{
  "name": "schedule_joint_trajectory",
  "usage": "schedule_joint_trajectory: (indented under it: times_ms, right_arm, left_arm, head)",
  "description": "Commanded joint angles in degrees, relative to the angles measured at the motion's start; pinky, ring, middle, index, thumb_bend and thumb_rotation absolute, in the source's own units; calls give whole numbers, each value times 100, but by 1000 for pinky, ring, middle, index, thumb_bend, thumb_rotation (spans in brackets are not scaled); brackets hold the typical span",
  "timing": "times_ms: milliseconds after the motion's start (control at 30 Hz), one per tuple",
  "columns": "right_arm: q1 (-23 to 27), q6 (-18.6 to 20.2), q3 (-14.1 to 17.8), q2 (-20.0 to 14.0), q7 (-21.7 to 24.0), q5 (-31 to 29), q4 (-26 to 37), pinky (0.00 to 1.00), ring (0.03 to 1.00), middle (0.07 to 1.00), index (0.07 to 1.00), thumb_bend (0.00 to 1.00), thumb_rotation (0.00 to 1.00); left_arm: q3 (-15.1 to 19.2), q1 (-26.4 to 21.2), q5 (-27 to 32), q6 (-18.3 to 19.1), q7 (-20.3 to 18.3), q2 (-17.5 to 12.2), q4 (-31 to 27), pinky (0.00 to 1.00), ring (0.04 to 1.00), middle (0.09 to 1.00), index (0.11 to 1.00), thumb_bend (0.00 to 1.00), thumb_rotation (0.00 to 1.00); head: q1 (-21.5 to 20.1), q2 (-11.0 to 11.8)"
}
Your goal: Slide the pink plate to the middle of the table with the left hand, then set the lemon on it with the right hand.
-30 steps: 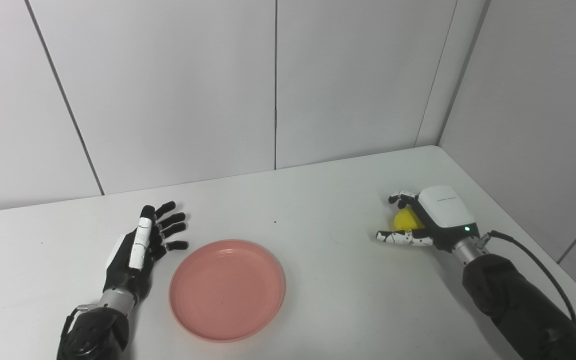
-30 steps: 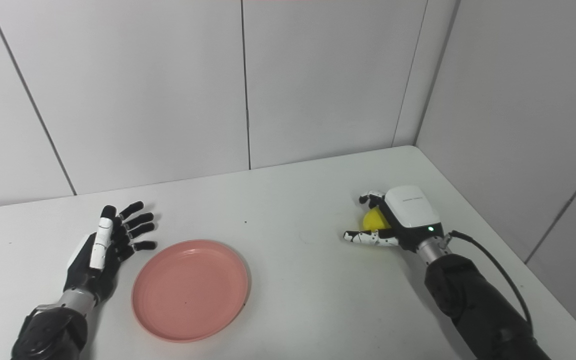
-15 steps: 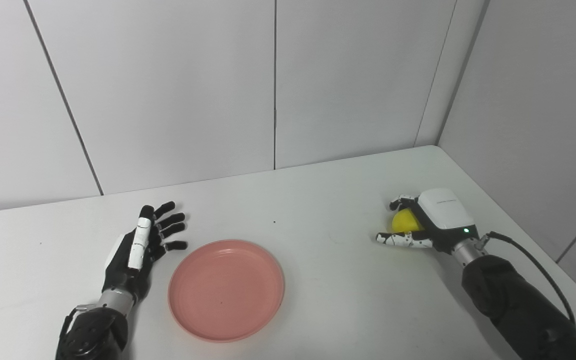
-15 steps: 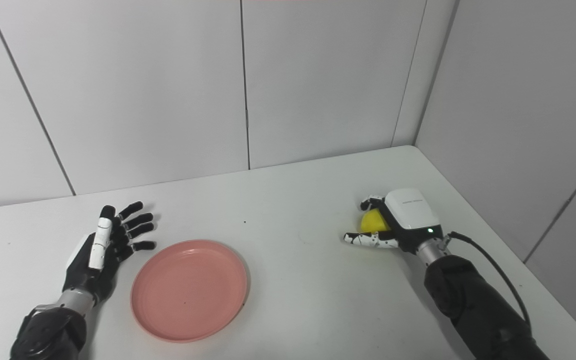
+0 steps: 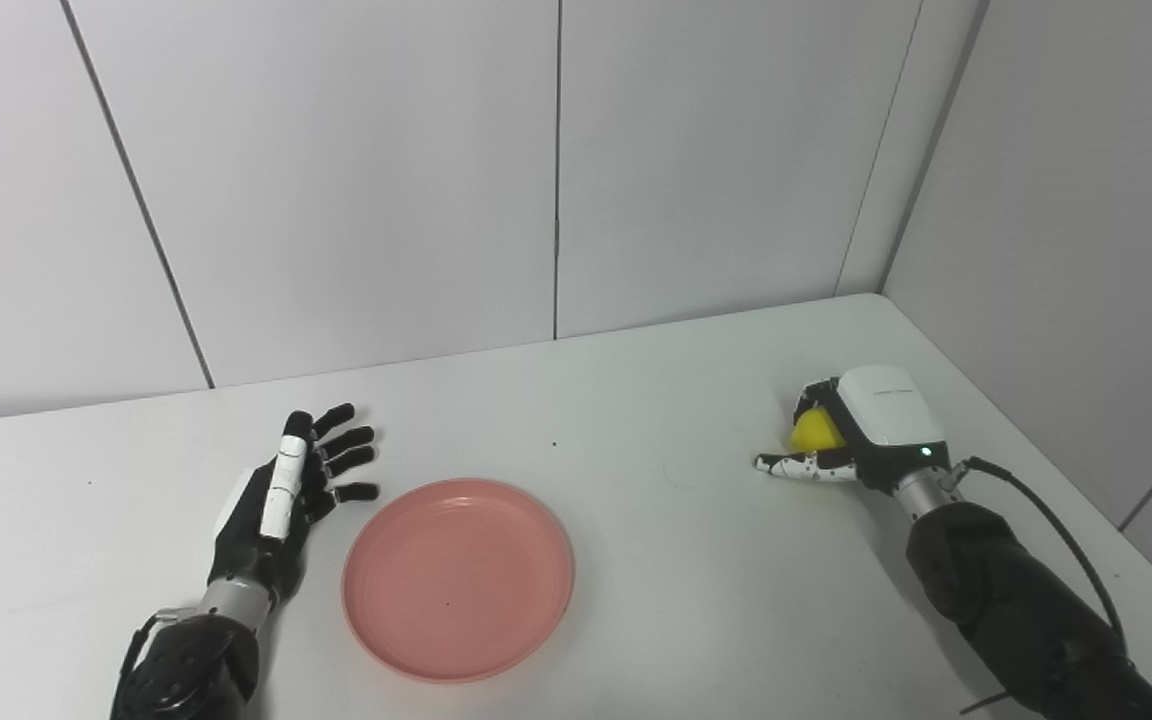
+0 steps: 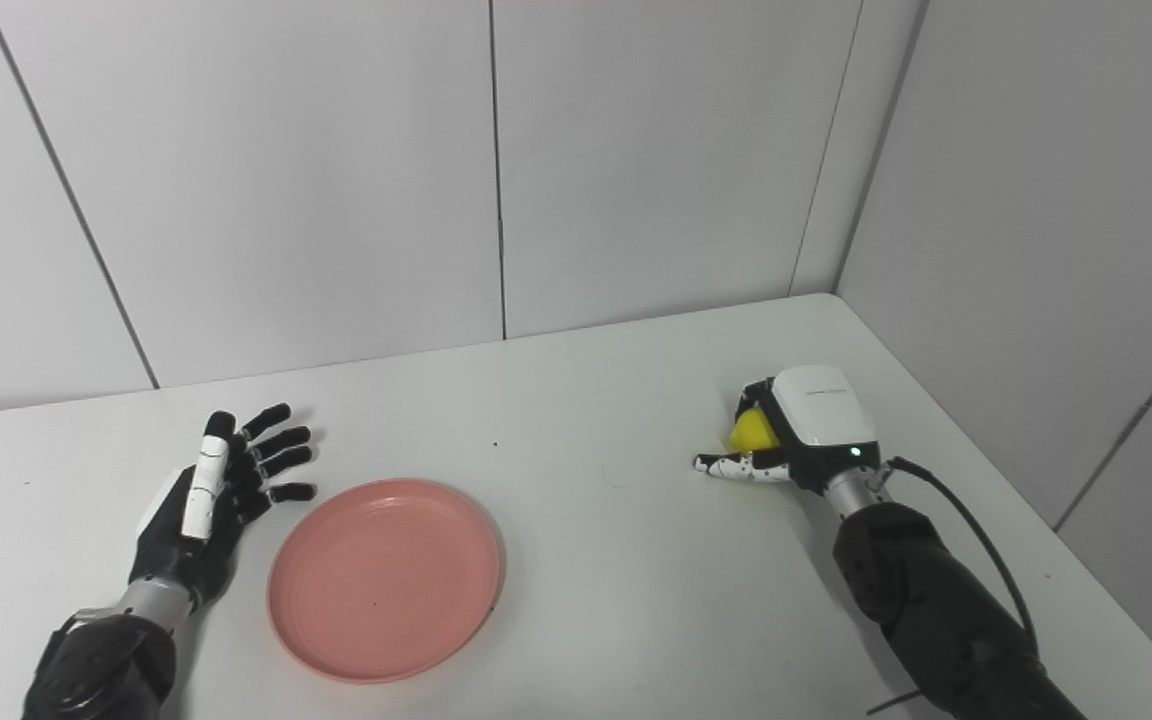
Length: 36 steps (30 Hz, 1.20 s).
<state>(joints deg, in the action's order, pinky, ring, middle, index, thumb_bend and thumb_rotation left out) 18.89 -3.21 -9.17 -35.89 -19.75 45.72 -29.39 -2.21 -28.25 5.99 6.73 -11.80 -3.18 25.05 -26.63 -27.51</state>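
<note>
The pink plate [image 5: 457, 578] lies flat on the white table [image 5: 656, 560], left of the middle and near the front edge. My left hand [image 5: 281, 498] rests open on the table just left of the plate, fingers spread, not touching it. The yellow lemon [image 5: 814, 432] is at the right side of the table, inside my right hand [image 5: 861, 432]. The right hand's fingers curl over the lemon's far side and its thumb lies along the near side. The lemon looks slightly off the table surface.
White wall panels stand behind the table and along its right side [image 5: 1056, 250]. The table's right edge runs close to my right forearm [image 5: 1006, 590]. A black cable [image 5: 1066, 520] loops from the right wrist.
The right hand's fingers have closed tighter around the lemon and the hand has risen slightly. The picture has shifted a little. The left hand and the plate have not moved.
</note>
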Motion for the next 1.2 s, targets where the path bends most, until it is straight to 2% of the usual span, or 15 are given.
schedule_joint_trajectory:
  times_ms: [0, 100, 433, 600, 667, 700, 733, 800, 867, 967, 1067, 1167]
  right_arm:
    - [-89, 237, -48, -86, 179, -11, -113, 161, 214, 277, 354, 500, 522]
    - [-86, 318, -63, -92, 270, -12, -61, 160, 213, 280, 353, 497, 526]
    - [-78, 137, -60, -149, 193, -160, -36, 174, 228, 298, 375, 500, 496]
    - [-82, 295, -60, -174, 382, -184, 172, 174, 227, 292, 359, 503, 546]
    - [-90, 320, -49, -190, 446, -179, 297, 201, 262, 342, 458, 505, 540]
    - [-86, 311, -50, -203, 468, -171, 348, 232, 303, 396, 525, 504, 532]
    - [-88, 314, -44, -217, 497, -158, 428, 232, 303, 396, 525, 504, 532]
    - [-75, 328, -30, -250, 601, -150, 584, 298, 386, 474, 582, 498, 540]
    - [-60, 361, -6, -277, 741, -157, 738, 233, 298, 367, 464, 497, 503]
    - [-37, 320, 20, -328, 778, -100, 947, 194, 248, 311, 383, 497, 454]
    - [-28, 283, 63, -379, 869, -56, 1255, 222, 282, 349, 439, 484, 466]
    - [10, 279, 79, -398, 968, 25, 1558, 198, 253, 323, 421, 478, 433]
  left_arm:
    - [-41, 138, -81, 303, -10, -87, 178, 728, 806, 794, 825, 785, 976]
    - [-43, 132, -82, 299, -14, -92, 185, 722, 807, 799, 826, 782, 979]
    - [-21, 118, -63, 320, -10, -73, 192, 712, 803, 794, 824, 784, 975]
    - [-13, 109, -56, 297, -15, -67, 214, 713, 804, 797, 824, 789, 972]
    - [-11, 106, -61, 265, -16, -67, 226, 709, 802, 796, 826, 790, 971]
    - [-9, 102, -69, 236, -10, -67, 244, 720, 802, 793, 825, 794, 974]
    - [-3, 95, -69, 212, -5, -65, 267, 720, 802, 793, 825, 794, 974]
    - [7, 88, -55, 211, -12, -60, 283, 740, 809, 797, 828, 799, 970]
    - [9, 97, -40, 237, -32, -54, 255, 743, 810, 804, 828, 800, 968]
    - [-5, 96, -73, 228, -21, -47, 252, 708, 807, 805, 829, 796, 970]
    - [0, 92, -82, 272, 24, -21, 219, 706, 803, 802, 822, 801, 962]
    - [-29, 92, -129, 300, 53, -23, 178, 681, 791, 798, 814, 787, 973]
  head:
    - [5, -3]
    - [12, -12]
    - [18, -7]
    - [3, 17]
    - [3, 17]
    - [-23, 34]
    - [6, 26]
    - [51, 24]
    - [55, 32]
    - [85, 38]
    - [113, 32]
    - [153, 29]
